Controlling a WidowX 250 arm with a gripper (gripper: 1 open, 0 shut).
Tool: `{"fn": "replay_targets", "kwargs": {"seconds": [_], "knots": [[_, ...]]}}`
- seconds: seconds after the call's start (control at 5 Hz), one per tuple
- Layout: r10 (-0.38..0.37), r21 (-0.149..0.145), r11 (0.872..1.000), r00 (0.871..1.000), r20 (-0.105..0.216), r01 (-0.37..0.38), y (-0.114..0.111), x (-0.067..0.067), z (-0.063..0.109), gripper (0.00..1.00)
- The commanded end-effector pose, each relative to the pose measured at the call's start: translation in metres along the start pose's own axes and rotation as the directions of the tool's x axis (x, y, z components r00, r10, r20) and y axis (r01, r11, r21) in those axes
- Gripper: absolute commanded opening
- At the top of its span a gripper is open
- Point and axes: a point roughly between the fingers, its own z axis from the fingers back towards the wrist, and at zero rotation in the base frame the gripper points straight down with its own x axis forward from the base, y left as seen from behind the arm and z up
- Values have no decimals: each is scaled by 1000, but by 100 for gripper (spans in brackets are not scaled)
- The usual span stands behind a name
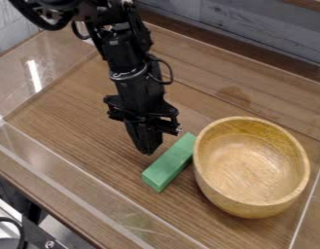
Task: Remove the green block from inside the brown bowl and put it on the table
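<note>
Block out of the bowl, lying flat on the table

Nearest the camera, the green block (169, 162) lies on the table (71, 126), just beside the empty brown bowl (253, 163). Behind it my gripper (149, 146) points down with its jaws closed, holding nothing. I judge the risk to be my fingertips catching the block's far end and dragging it as I pull away.

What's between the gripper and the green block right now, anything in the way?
Nothing visible. The green block lies on the table beside the brown bowl, already out of it. The gripper, jaws shut, sits right at the block's upper end.
</note>
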Motion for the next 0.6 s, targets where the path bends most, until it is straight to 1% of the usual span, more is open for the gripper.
{"fn": "replay_targets", "kwargs": {"seconds": [0.0, 0.4], "knots": [[-7, 16, 1000, 998, 69, 6, 3, 12, 17, 100], [-5, 16, 1000, 998, 69, 4, 6, 15, 16, 100]]}}
